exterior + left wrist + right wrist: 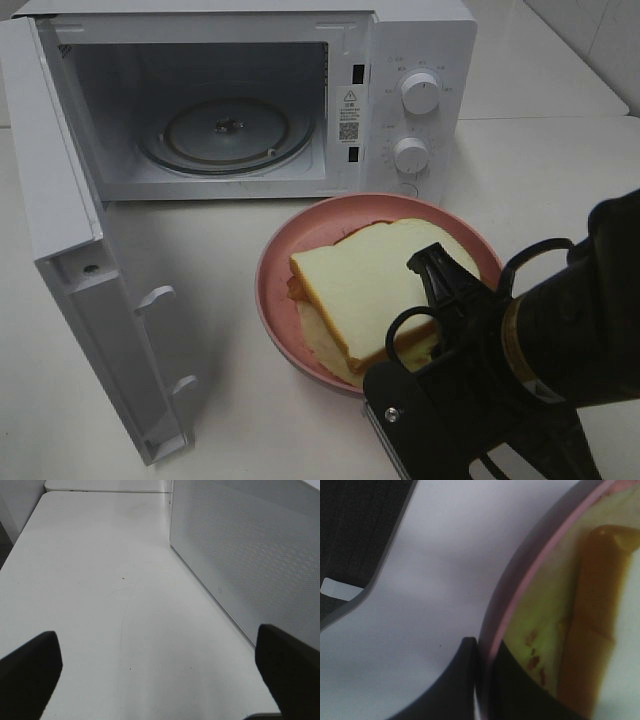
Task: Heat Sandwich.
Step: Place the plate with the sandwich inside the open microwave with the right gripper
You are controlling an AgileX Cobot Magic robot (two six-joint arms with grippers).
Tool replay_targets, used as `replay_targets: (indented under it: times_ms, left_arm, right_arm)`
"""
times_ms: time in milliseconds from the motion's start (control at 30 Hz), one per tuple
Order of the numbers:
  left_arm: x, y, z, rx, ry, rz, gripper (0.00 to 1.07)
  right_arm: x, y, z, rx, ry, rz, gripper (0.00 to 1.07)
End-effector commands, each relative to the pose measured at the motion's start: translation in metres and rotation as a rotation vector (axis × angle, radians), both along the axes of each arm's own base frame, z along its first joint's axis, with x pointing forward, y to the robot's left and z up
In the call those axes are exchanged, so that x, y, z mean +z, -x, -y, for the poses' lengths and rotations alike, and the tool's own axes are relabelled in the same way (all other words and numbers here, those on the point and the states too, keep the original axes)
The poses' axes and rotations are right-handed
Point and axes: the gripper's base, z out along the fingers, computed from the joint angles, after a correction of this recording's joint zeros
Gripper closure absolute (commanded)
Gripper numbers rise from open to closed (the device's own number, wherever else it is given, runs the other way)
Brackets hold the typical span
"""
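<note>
A white tabletop [560, 170] is seen spreading across almost the whole scene, smooth and matte. It is lit evenly from above, and only soft shadows are thrown on it. At the far right a thin seam [560, 117] is picked out, where a second white table [540, 70] is butted against the first. Beyond that, in the far right corner, a pale tiled wall [605, 35] is glimpsed, its grout lines just made out. Past the table's grey edge, dark floor [355, 525] is caught in the right wrist view. A few faint specks [123, 578] are noted on the surface.
</note>
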Motion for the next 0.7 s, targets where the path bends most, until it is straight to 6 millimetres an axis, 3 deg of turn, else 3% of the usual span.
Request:
replay_targets:
  times_ms: [33, 300, 700]
  left_arm:
    - [0.000, 0.002, 0.000, 0.001, 0.000, 0.027, 0.09]
    - [0.000, 0.002, 0.000, 0.001, 0.000, 0.027, 0.09]
    - [0.000, 0.002, 0.000, 0.001, 0.000, 0.027, 0.09]
  right_arm:
    - [0.015, -0.006, -0.011, 0.060, -0.041, 0.040, 1.07]
    - [0.020, -0.015, -0.024, 0.094, -0.040, 0.054, 1.07]
    - [0.023, -0.063, -0.059, 0.111, -0.052, 0.070, 1.07]
